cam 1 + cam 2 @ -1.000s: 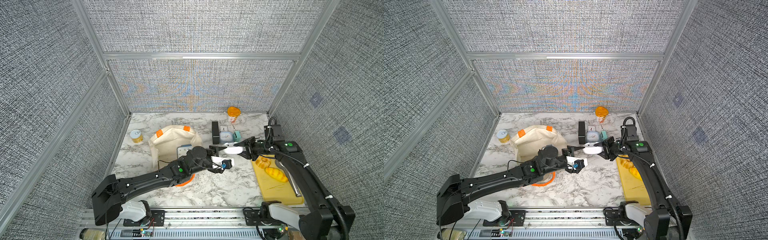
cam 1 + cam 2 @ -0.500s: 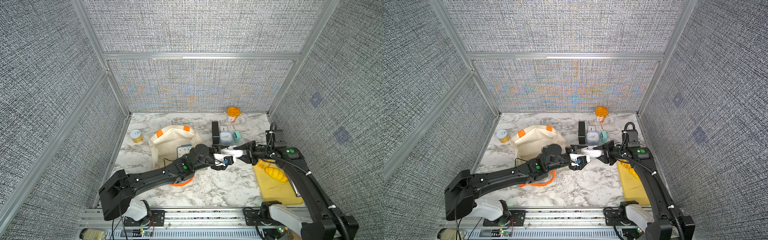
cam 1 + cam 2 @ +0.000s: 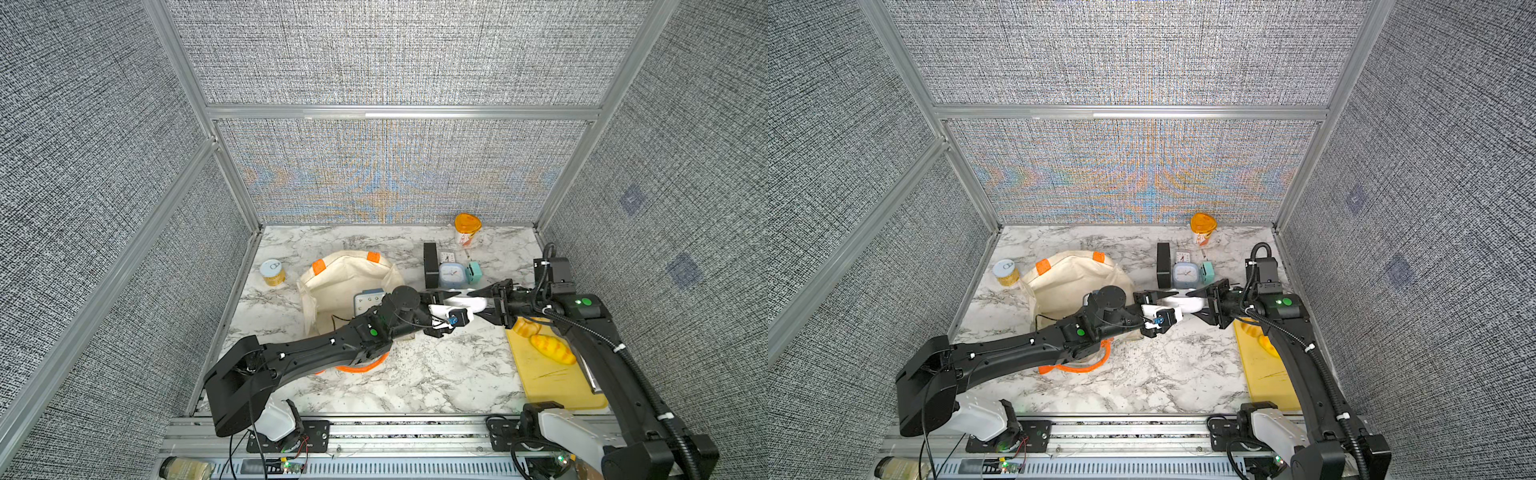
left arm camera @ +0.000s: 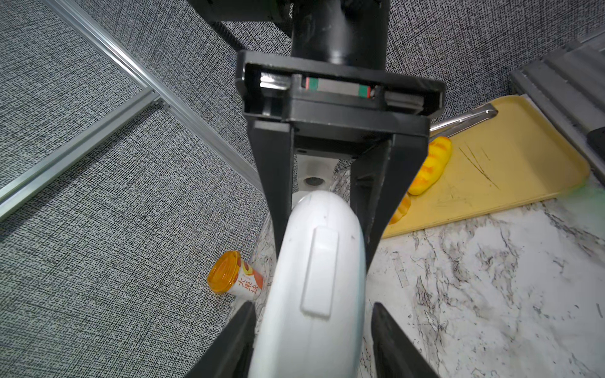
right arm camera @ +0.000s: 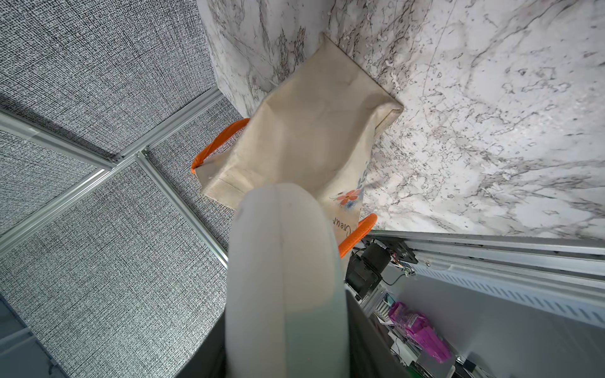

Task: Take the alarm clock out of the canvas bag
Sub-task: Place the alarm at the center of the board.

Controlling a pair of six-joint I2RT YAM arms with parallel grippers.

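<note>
A rounded white alarm clock [image 3: 466, 301] [image 3: 1185, 303] hangs in the air to the right of the canvas bag [image 3: 345, 274] [image 3: 1067, 277]. My right gripper [image 3: 483, 305] [image 5: 284, 330] is shut on one end of it. My left gripper [image 3: 445, 312] [image 4: 312, 330] straddles the other end. One finger lies close against the clock [image 4: 317, 278], and a gap shows at the other, so it is open. The cream bag with orange handles [image 5: 311, 131] stands open on the marble. A pale blue boxy item [image 3: 368, 300] sits in its mouth.
Behind the grippers stand a black box [image 3: 431, 264], a blue square clock [image 3: 451, 274], a small white clock [image 3: 446, 255] and a teal item [image 3: 475, 272]. An orange-lidded cup [image 3: 467, 227] is at the back and a can [image 3: 272, 272] at the left. A yellow board [image 3: 557, 382] with bread [image 3: 552, 350] lies right.
My left gripper has moved up to the white clock and its jaws have narrowed around the free end. The right gripper has kept its hold almost in place.
</note>
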